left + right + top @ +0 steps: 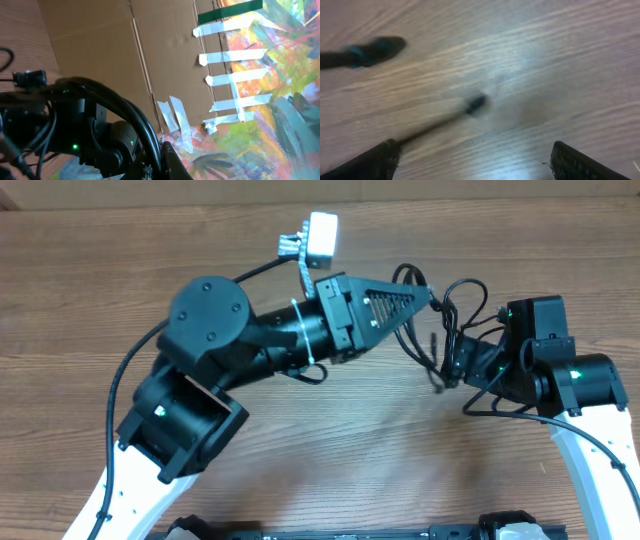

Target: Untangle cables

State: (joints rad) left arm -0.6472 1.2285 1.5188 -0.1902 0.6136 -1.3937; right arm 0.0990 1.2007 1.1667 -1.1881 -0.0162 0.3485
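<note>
The cables (447, 318) are thin black cords in a knotty bunch between the two arms, right of centre. My left gripper (432, 298) reaches in from the left and is shut on the top of that bunch, with loops hanging from its tip. In the left wrist view, one dark finger (174, 161) shows at the bottom edge with a black cord against it. My right gripper (452, 366) stands open just below the bunch. In the right wrist view, its fingers (375, 162) are wide apart over the wood. A blurred cable plug tip (476, 104) hangs between them, untouched.
The wooden table (330, 450) spreads out in front of both arms. A white camera unit (320, 235) with its thicker wire sits on the left arm. A second blurred plug end (370, 52) hangs at upper left in the right wrist view. A cardboard wall (125, 60) with taped paper stands behind.
</note>
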